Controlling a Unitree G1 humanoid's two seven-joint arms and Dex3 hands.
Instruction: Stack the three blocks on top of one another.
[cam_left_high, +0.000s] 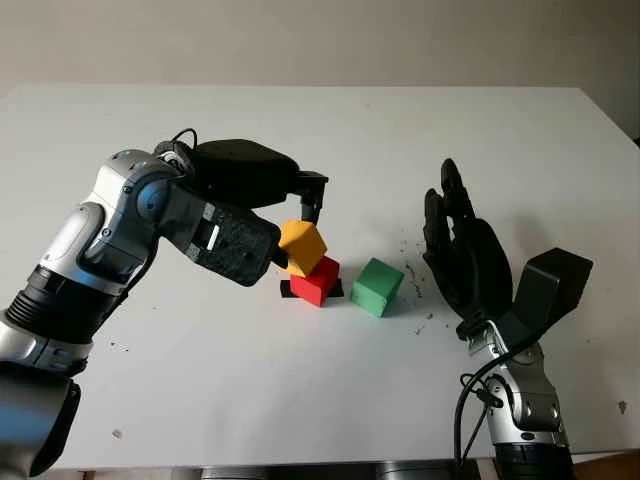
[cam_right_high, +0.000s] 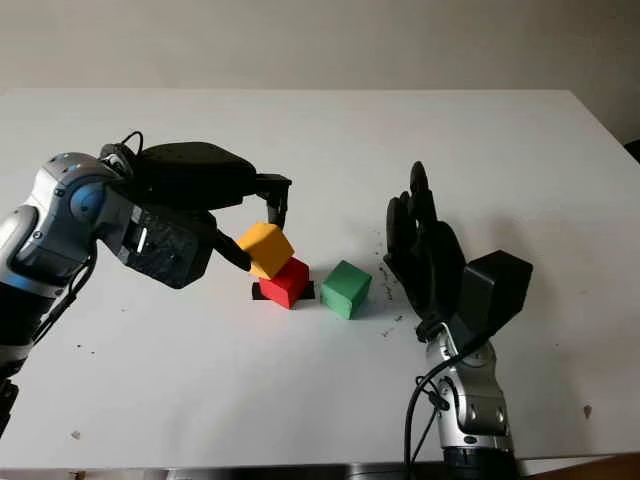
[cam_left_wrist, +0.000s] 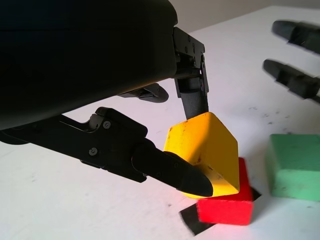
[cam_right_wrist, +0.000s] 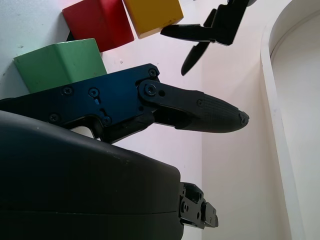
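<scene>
Gripping the yellow block (cam_left_high: 302, 245), the left hand (cam_left_high: 290, 225) has it pinched between fingers on opposite faces, tilted and just above the top of the red block (cam_left_high: 316, 281). Judgement: the tilt says placement is mid-way, block not yet seated flat; the pinch is kept so it doesn't slide off. Red block sits on a black patch (cam_left_high: 337, 289) near the middle of the white surface (cam_left_high: 300, 400), probably a target marker. Green block (cam_left_high: 377, 287) lies at about 3 o'clock from the red one, just beside it, not touching, untouched so far, likely the last piece for the stack.

Right hand (cam_left_high: 465, 255) is at about 3 o'clock from the green block, near it, raised off the surface, open, holding nothing; looks staged to take the green block next.

View differences: left wrist view shows the grip closely, one finger (cam_left_wrist: 172, 170) under the lower face of the yellow block and another (cam_left_wrist: 195, 97) on the upper edge, block overhanging the red one. Head views give the layout of all three blocks and both arms. Right wrist view shows the green block nearest its own finger (cam_right_wrist: 200, 112), red and yellow beyond.
</scene>
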